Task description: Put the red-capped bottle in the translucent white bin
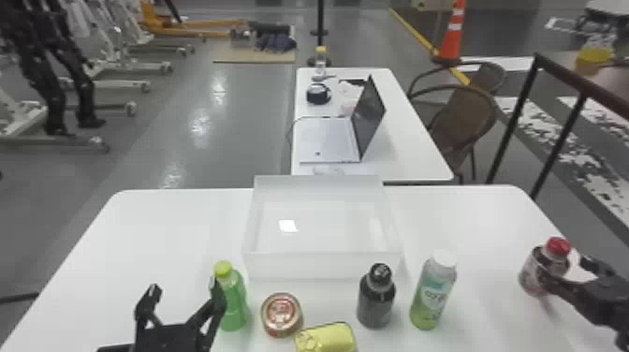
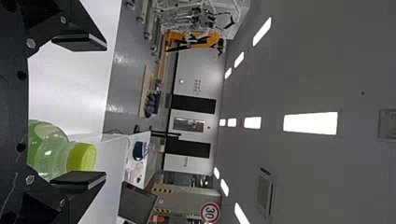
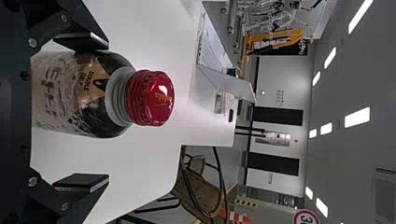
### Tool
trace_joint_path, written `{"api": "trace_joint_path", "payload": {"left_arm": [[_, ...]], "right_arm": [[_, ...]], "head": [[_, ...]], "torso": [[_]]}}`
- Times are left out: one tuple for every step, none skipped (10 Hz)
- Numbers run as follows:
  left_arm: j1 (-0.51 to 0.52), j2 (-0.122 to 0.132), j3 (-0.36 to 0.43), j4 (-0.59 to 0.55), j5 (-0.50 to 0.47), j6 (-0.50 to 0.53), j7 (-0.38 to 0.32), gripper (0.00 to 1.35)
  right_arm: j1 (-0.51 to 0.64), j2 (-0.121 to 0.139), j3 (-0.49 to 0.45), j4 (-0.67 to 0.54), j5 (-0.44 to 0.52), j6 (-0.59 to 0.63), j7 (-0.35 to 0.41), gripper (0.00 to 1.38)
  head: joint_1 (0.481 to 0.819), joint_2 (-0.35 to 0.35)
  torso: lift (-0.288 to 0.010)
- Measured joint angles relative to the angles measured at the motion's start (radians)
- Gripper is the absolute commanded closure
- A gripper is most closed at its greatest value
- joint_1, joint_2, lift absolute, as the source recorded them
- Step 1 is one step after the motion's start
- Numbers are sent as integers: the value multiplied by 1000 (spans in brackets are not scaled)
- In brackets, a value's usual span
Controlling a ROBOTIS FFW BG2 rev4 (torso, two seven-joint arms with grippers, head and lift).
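Standing on the bench (image 1: pixel 154 234), the red-capped bottle (image 1: pixel 532 274) is sitting between the 2 spread jaws of the right gripper (image 1: pixel 568 270), closer to 1 jaw, to the right of the translucent white bin (image 1: pixel 323 267). The left gripper (image 1: pixel 185 288) is holding its 2 jaws spread near the green bottle (image 1: pixel 234 304).

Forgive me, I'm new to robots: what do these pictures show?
This is a robot with two black arms, each ending in two-fingered jaws. One picture looks down from its head; the two sideways ones come from its wrists. On the white table are a translucent bin, a green bottle, a dark bottle, a white-capped bottle, a red tin and a yellow can. The right jaws are parted, the red-capped bottle between them; the left jaws are open. Nothing seems held.
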Motion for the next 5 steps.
{"api": "trace_joint_path", "payload": {"left_arm": [[-1, 0, 1, 2, 0, 0, -2, 303], [-2, 0, 0, 4, 0, 0, -4, 303], [-3, 0, 0, 6, 1, -2, -5, 303], [-5, 0, 0, 9, 1, -4, -5, 303], [-5, 0, 0, 10, 2, -6, -5, 303]], "right_arm": [[-2, -1, 0, 9, -3, 0, -1, 920], [-7, -3, 0, 16, -8, 5, -1, 1128], [-9, -5, 0, 20, -14, 12, -1, 1257], [-11, -7, 0, 27, -23, 15, -2, 1259], [-12, -7, 0, 31, -27, 15, -4, 1259]], "head": [[549, 0], [549, 0], [549, 0], [549, 0], [549, 0]], "torso": [[-100], [-100], [-100], [-100], [-100]]}}
